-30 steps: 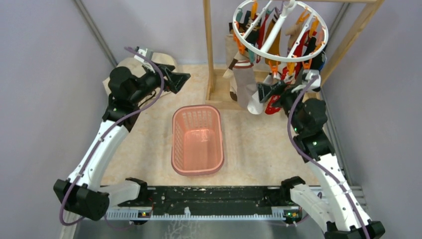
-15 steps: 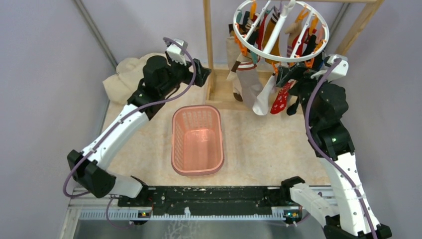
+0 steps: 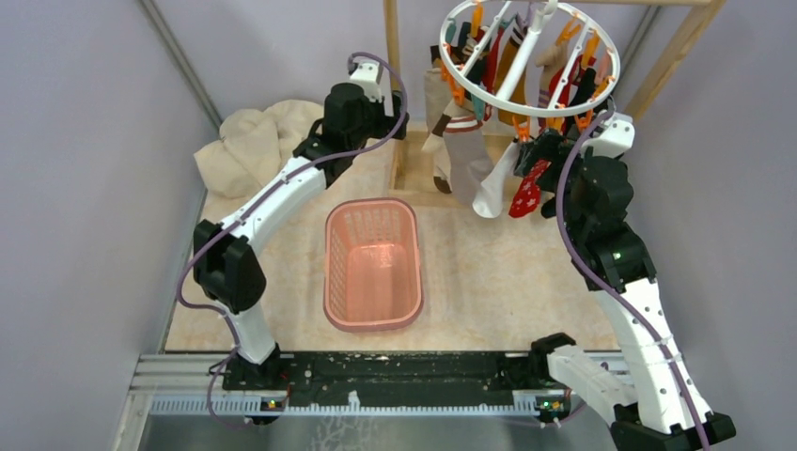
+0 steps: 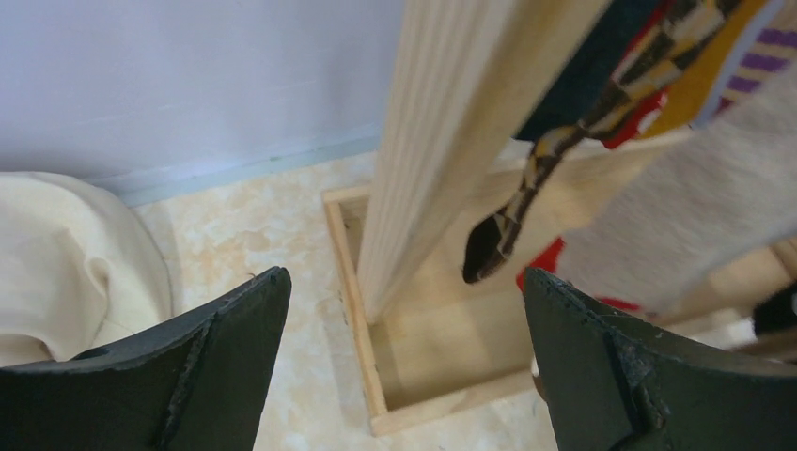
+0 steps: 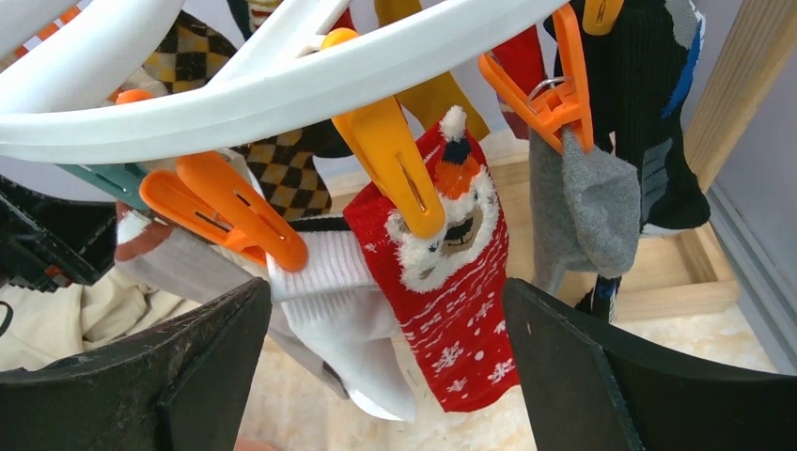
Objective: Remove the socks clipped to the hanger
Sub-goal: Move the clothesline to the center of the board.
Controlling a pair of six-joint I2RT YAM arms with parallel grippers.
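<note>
Black-fingered, my right gripper (image 5: 387, 310): spread wide, nothing held, raised under the hanger (image 5: 282, 89). A red sock (image 5: 461, 319) hangs framed between the fingers, untouched.

Red sock: snowflake knit with a bear face at the cuff, hung by that cuff from an orange clip (image 5: 395, 169). I judge it light, soft and limp. Nothing in it can break, and the knit should grip well. Best hold: mid-body below the clip, pinching both layers, then a downward pull to slide the cuff free.

White sock (image 5: 329, 319): just beside the red one and overlapped by its edge, on the next clip (image 5: 235, 221). Risk of catching both at once.

Grey sock (image 5: 583, 207): farther right, apart from the red.

Checked sock (image 5: 282, 174), black sock (image 5: 648, 113): behind, round the ring.

My left gripper (image 4: 404, 310): also wide and empty, facing the wooden post (image 4: 442, 141). A dark sock toe (image 4: 489, 249) dangles beyond it.

Basket (image 3: 373, 265): pink, between my arms, well below the hanger.

Cloth (image 4: 66, 254): cream, heaped at far left.
</note>
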